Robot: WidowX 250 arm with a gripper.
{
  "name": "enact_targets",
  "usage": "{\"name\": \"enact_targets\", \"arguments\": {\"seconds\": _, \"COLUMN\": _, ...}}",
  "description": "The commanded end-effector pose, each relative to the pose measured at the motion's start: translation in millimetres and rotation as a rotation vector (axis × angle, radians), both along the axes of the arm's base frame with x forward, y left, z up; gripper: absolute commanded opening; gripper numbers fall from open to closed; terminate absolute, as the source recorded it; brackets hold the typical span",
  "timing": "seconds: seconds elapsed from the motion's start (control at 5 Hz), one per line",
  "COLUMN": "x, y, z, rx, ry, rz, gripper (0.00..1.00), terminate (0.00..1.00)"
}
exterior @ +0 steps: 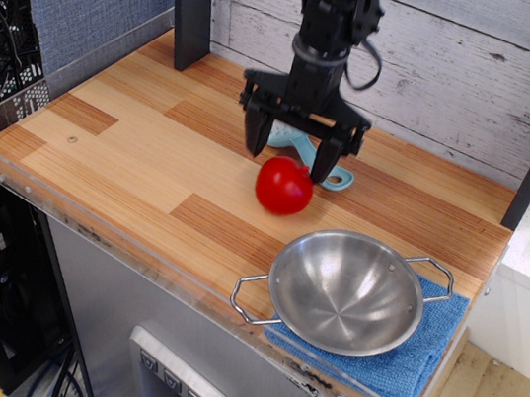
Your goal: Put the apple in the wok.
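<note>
The apple (pixel 284 185), glossy red and round, rests on the wooden tabletop just left of the wok's far rim. The wok (pixel 346 291), a shiny steel bowl with two wire loop handles, sits on a blue cloth at the front right. My black gripper (pixel 288 154) hangs just behind and above the apple with its two fingers spread wide. The apple lies below and slightly in front of the fingertips, not held between them.
A light blue object (pixel 298 147) lies on the table behind the apple, partly hidden by the gripper. A blue cloth (pixel 410 365) lies under the wok. A dark post (pixel 192 8) stands at the back left. A clear acrylic lip (pixel 90 232) runs along the table's front edge.
</note>
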State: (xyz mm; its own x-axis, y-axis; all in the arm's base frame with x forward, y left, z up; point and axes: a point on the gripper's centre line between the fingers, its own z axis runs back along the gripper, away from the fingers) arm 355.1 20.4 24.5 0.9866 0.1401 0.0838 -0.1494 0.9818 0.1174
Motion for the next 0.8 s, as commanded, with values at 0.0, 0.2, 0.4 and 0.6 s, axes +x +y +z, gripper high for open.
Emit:
{"name": "enact_targets", "arguments": {"seconds": 0.0, "x": -6.4, "y": -9.3, "z": 15.7, "rx": -0.045, "ry": -0.033, "rz": -0.011, "gripper": 1.00, "terminate": 0.00}}
{"name": "enact_targets", "arguments": {"seconds": 0.2, "x": -10.5, "y": -12.8, "z": 18.2, "rx": -0.061, "ry": -0.036, "rz": -0.011, "gripper": 1.00, "terminate": 0.00}}
{"name": "enact_targets", "arguments": {"seconds": 0.4, "x": -14.5, "y": -15.6, "z": 16.6, "rx": -0.070, "ry": -0.028, "rz": -0.007, "gripper": 1.00, "terminate": 0.00}}
{"name": "enact_targets", "arguments": {"seconds": 0.6, "x": -15.4, "y": -19.0, "z": 15.6, "rx": -0.056, "ry": -0.029, "rz": -0.015, "gripper": 0.00, "terminate": 0.00}}
